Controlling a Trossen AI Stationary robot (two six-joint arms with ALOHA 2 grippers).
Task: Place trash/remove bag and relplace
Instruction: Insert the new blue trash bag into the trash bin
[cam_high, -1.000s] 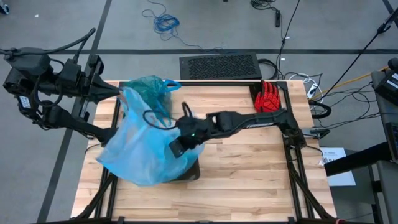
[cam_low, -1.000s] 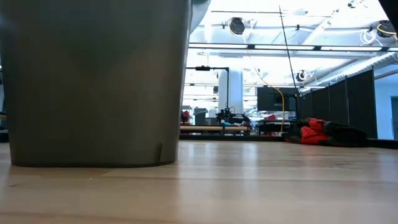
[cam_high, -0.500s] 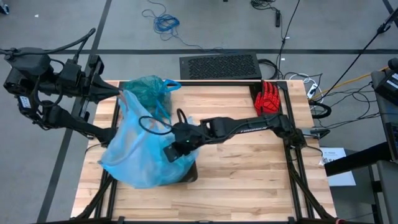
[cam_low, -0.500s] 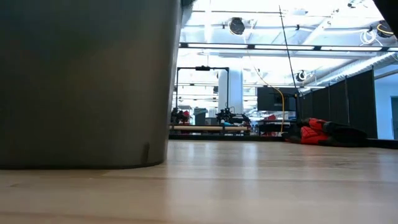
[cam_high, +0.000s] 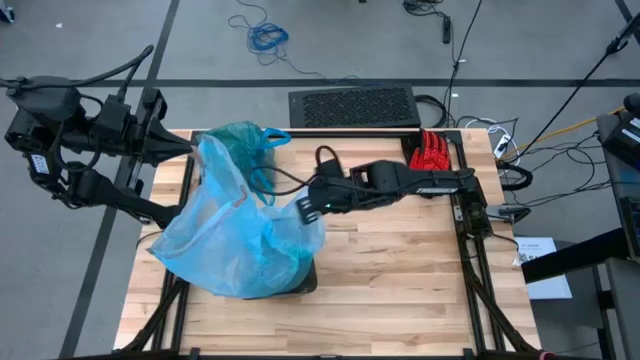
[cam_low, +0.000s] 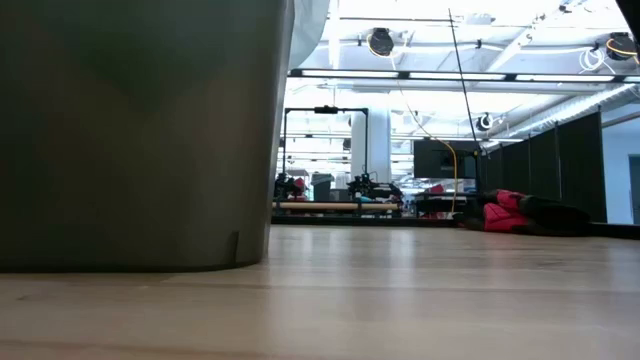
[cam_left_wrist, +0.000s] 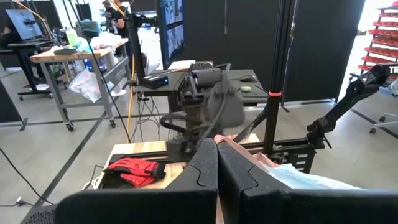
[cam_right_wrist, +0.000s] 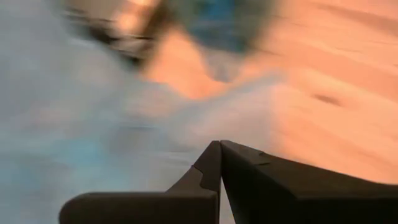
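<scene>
The teal-green bag (cam_high: 240, 140) lies removed at the table's far left, and the right gripper (cam_high: 308, 208) – fingers pressed together – is fitting the sky-blue bag (cam_high: 235, 245) over the bin (cam_low: 140, 130); the left gripper (cam_left_wrist: 216, 163), shut, holds the sky-blue bag's edge.

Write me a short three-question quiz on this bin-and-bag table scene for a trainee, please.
1. True or false: the red fabric glove lies near the far edge of the wooden table, apart from the dull brown plastic bin.
2. What drapes over the bin? A) the pale sky-blue plastic bag; B) a white paper sack; C) a grey cloth.
3. Fill in: the right gripper, at the pale bag's edge, has its fingers ___.
Key: 1 true; 2 A; 3 shut.
</scene>
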